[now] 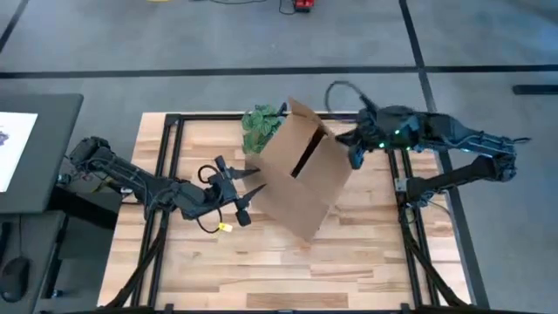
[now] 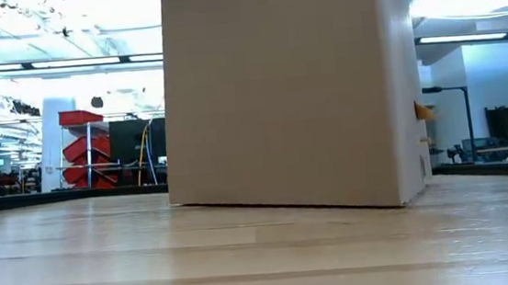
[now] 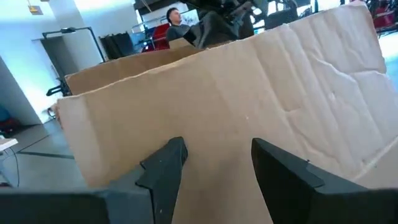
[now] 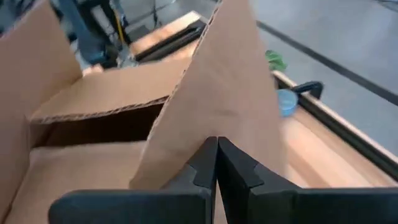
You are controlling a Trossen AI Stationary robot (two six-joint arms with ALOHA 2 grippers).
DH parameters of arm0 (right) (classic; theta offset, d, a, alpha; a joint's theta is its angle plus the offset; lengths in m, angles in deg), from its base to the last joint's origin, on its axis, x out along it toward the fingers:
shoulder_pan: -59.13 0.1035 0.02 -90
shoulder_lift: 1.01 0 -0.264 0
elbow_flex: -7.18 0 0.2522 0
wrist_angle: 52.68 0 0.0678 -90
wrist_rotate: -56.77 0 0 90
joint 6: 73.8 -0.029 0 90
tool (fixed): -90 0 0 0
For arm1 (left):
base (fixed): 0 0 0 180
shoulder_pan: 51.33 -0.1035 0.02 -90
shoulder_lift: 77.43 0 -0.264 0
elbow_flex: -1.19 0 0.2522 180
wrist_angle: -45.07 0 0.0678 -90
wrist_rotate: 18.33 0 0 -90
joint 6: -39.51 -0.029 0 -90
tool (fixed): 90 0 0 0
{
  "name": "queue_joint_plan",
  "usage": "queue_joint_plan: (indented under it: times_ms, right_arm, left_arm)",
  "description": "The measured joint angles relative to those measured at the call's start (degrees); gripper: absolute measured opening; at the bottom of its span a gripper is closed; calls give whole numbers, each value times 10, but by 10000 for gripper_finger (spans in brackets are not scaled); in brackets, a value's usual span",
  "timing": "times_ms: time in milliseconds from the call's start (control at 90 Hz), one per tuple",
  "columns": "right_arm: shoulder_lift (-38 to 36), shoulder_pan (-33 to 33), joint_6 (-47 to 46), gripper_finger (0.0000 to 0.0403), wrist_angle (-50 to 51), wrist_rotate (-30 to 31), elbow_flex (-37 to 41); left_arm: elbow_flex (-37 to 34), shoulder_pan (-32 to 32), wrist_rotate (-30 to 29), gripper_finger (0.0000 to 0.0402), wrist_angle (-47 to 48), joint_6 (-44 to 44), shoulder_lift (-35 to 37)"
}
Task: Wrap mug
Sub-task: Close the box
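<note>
A large cardboard box point(image 1: 301, 170) stands open on the wooden table, its bottom edge point(image 2: 287, 204) on the boards. My left gripper point(image 1: 247, 194) is open at the box's left side; in its wrist view its gripper point(image 3: 214, 155) faces the box's side wall point(image 3: 236, 106) from close by. My right gripper point(image 1: 353, 150) is shut at the box's far right corner, right in front of an upright flap point(image 4: 217, 81). The mug is not in view. A small pale blue round thing point(image 4: 286, 102) peeks out behind the flap; I cannot tell what it is. My right gripper has its shut fingertips point(image 4: 233, 163) right at the face of the upright flap point(image 4: 205, 127), coming level from the table's right side. Whether they touch the cardboard I cannot tell.
A green leafy bunch point(image 1: 260, 126) lies at the box's far left corner. Black frame rails point(image 1: 166, 166) run along the table's edges. A dark desk with a screen point(image 1: 26, 148) stands left of the table. A person point(image 3: 176, 15) shows in the room behind.
</note>
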Motion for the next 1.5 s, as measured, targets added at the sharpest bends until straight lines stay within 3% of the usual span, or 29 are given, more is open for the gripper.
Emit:
queue_joint_plan:
  times_ms: [267, 678, 867, 1211, 1500]
  right_arm:
    - [32, 69, -17, 0, 20, -41, 5]
    - [102, 151, -32, 0, 12, -27, 2]
    - [132, 178, -36, 0, -9, -25, 3]
    - [131, 217, -47, 0, -100, -27, 3]
    - [126, 229, -47, 0, -66, -22, -28]
  left_arm:
    - [0, 0, 5, 173, 49, 33, -2]
    - [0, 3, 38, 173, 153, 125, 27]
    - [0, -33, 133, 173, 187, 189, 63]
    - [0, -137, 275, 173, 225, 203, 105]
    - [0, -169, 308, 173, 240, 216, 91]
